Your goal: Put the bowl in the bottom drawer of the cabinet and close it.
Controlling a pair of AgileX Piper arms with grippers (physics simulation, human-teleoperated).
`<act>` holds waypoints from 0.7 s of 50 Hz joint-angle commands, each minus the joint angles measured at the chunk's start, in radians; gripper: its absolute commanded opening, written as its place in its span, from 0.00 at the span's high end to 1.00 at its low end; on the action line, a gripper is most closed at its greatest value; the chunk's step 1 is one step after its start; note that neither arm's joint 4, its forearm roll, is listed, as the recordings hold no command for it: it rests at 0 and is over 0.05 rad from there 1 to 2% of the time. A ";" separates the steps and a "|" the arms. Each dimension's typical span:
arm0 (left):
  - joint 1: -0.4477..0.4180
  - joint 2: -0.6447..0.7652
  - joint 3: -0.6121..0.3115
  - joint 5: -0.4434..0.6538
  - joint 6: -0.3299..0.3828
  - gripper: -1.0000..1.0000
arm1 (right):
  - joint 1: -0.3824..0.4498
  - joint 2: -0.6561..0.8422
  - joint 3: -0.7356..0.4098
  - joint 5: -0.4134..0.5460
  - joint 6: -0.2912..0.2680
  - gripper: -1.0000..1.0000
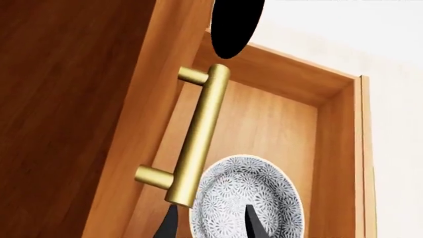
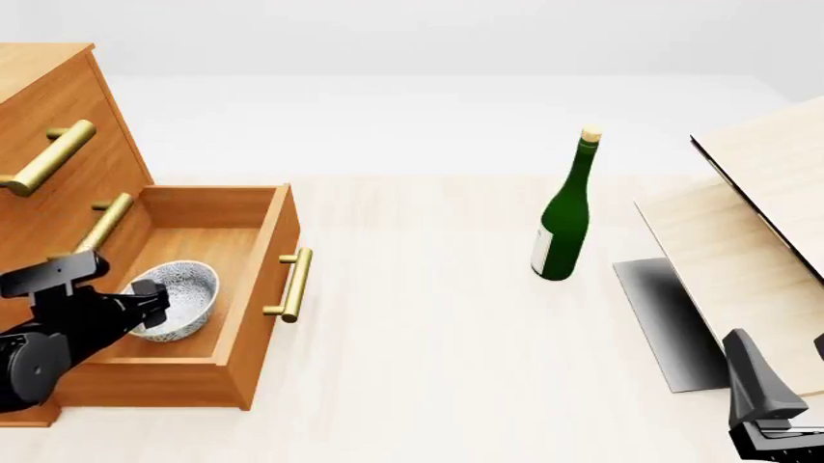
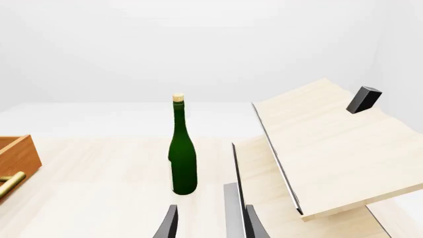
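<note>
The speckled white bowl (image 2: 178, 299) (image 1: 264, 191) sits upright on the floor of the pulled-out bottom drawer (image 2: 251, 318) of the orange-brown cabinet (image 2: 52, 125). My left gripper (image 2: 150, 297) (image 1: 211, 208) hangs open over the bowl's cabinet-side rim, one finger outside the rim and one above the inside, gripping nothing. The drawer's short brass handle (image 2: 293, 285) faces the table's middle. A longer brass handle (image 1: 198, 136) of an upper drawer crosses the left wrist view. My right gripper (image 2: 762, 391) (image 3: 211, 208) is open and empty at the front right, far from the cabinet.
A green wine bottle (image 2: 564, 222) (image 3: 183, 158) stands mid-table. Pale wood boards (image 2: 759, 222) (image 3: 330, 148) lean at the right with a dark grey slab (image 2: 663, 318) beneath. The upper drawers' handles (image 2: 52, 154) jut out above the open drawer.
</note>
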 commanded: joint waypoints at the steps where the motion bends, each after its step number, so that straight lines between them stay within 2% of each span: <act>1: -0.007 -0.027 0.002 0.017 -0.007 0.00 | 0.000 0.000 0.000 0.000 0.000 0.00; 19: -0.029 -0.124 0.002 0.084 -0.034 0.00 | 0.000 0.000 0.000 0.000 0.000 0.00; 35: -0.050 -0.230 0.002 0.146 -0.027 0.00 | 0.000 0.000 0.000 0.000 0.000 0.00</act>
